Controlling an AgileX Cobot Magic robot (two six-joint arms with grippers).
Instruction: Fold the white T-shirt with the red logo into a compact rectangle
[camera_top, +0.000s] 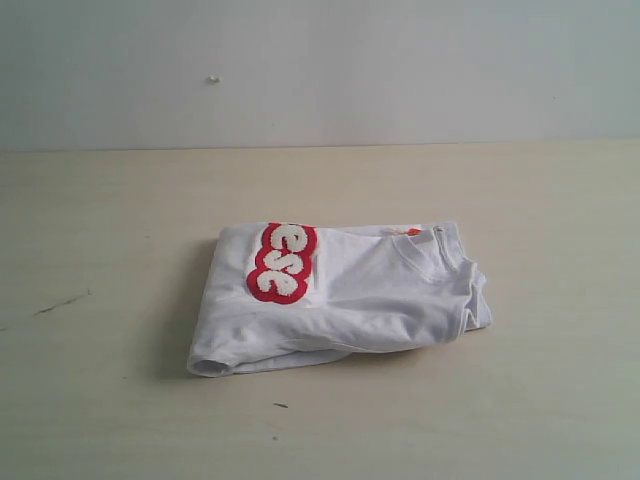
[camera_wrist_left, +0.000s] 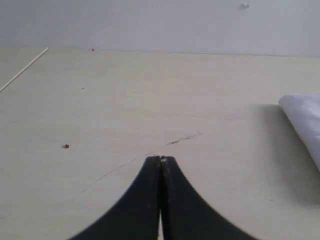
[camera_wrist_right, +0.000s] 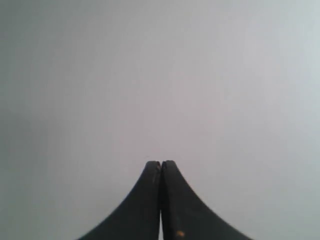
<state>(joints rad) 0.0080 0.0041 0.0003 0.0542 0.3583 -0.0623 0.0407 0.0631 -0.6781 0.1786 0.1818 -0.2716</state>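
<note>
Your left claw (camera_wrist_left: 161, 161) and right claw (camera_wrist_right: 161, 164) sit pinched closed, empty; the soft, light shirt (camera_top: 340, 300), apart from the left claw, will likely sag, so grip its folded edges.

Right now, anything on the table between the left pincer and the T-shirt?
Nothing visible: only bare table, with a thin scratch, lies between the shut left pincer and the white T-shirt.

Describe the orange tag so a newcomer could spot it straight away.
On the pale table lies a folded white T-shirt. At its far edge, by the collar, sits the tag: a tiny orange speck, unlike the big red logo.
</note>
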